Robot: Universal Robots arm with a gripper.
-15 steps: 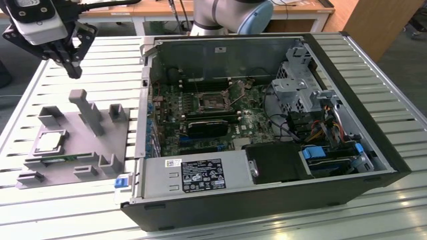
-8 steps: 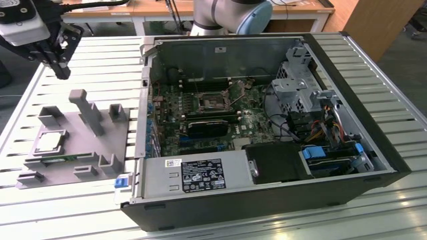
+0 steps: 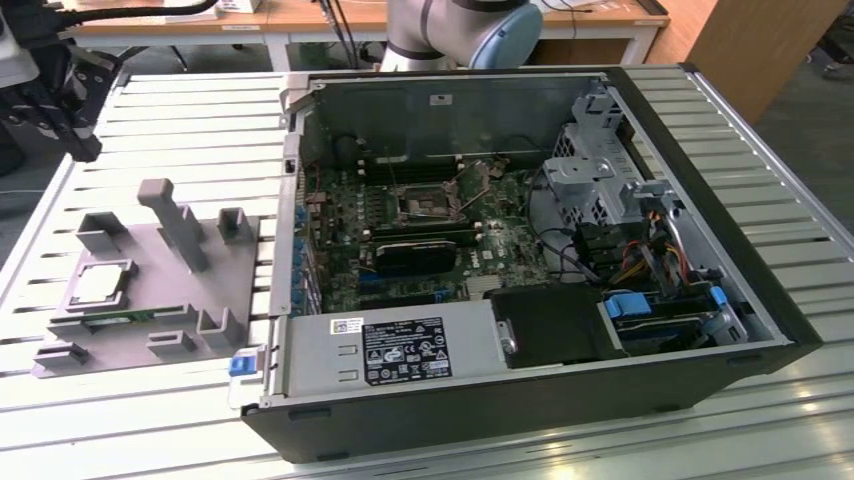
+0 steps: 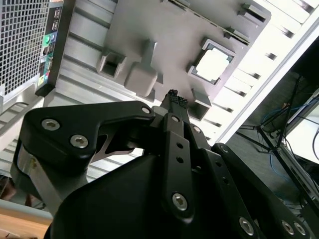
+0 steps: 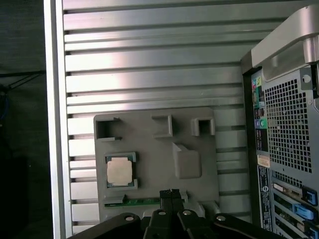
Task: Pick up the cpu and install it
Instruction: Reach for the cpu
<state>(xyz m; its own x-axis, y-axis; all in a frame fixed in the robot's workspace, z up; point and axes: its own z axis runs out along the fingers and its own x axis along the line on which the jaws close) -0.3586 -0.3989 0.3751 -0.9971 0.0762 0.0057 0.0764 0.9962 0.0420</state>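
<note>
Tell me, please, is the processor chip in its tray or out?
In: the chip lies flat in a square pocket of the grey tray, nothing gripping it.

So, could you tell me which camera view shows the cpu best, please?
The first wrist view: it looks squarely down on the cpu, seated in the grey holder. The second wrist view shows it obliquely, glaring white; it lies foreshortened at the exterior view's left.

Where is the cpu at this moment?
The cpu lies in a square pocket of the grey holder plate, on the exterior view's left of the open computer case.
</note>
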